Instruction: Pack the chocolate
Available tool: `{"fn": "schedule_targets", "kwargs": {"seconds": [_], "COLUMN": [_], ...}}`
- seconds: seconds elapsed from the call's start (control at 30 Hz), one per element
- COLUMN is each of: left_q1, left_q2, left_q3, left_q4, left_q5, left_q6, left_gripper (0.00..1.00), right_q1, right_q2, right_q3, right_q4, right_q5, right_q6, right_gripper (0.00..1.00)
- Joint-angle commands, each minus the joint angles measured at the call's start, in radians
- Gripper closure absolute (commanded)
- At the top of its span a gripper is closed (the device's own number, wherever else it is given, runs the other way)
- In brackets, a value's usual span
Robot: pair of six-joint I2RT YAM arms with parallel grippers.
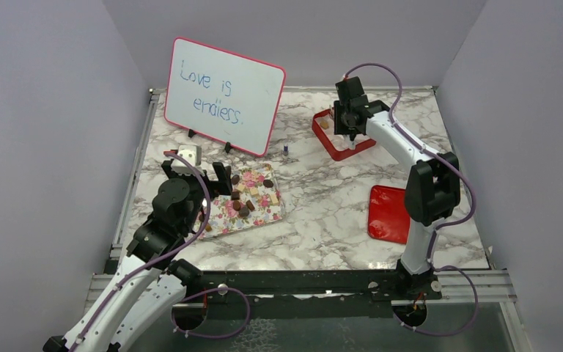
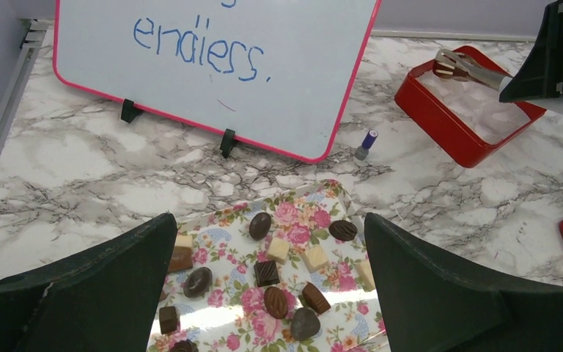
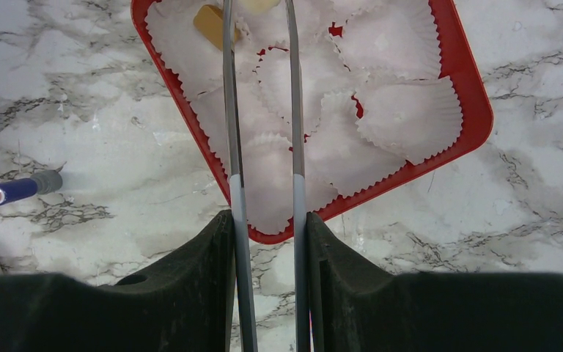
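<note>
Right wrist: your right gripper (image 3: 264, 231) clamps metal tongs (image 3: 231, 110) over the red box (image 3: 471, 95), one tan piece (image 3: 209, 22) inside. Your left gripper (image 2: 270, 224) hangs wide open above the chocolate (image 2: 276, 302) on the floral tray (image 2: 293, 216).

The tongs (image 3: 238, 202) run off the top of the right wrist view, so no clue what their tips are doing, and a tan chocolate (image 3: 209, 22) in the red box (image 3: 482, 117) sits partly behind one arm. In the left wrist view the left claw (image 2: 270, 220) covers both sides of the floral tray (image 2: 300, 220), and the whiteboard (image 2: 212, 88) has its top cropped.
</note>
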Motion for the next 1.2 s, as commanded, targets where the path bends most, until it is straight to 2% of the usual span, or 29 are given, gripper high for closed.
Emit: {"fn": "schedule_targets", "kwargs": {"seconds": [0.0,0.2,0.37,0.87,1.17], "left_q1": [-0.003,-0.003,-0.003,-0.003,-0.003], "left_q2": [-0.016,-0.024,-0.022,-0.027,-0.038], "left_q3": [-0.005,-0.008,-0.010,-0.012,-0.014], "left_q4": [0.013,0.012,0.014,0.014,0.014], "left_q5": [0.013,0.006,-0.006,-0.022,-0.036], "left_q6": [-0.002,-0.002,0.003,0.011,0.014], "left_gripper": [0.01,0.01,0.01,0.01,0.01], "right_q1": [-0.011,-0.015,-0.014,-0.012,0.046], "right_q2": [0.001,-0.011,-0.039,-0.151,-0.341], "right_q3": [-0.024,-0.023,-0.022,-0.031,-0.151], "right_q4": [0.049,0.038,0.027,-0.087,-0.068], "right_q5": [0.036,0.045,0.047,-0.057,-0.211], "right_q6": [0.013,0.009,-0.006,-0.017,-0.016], "right_gripper": [0.64,0.60,0.52,0.53,0.55]}}
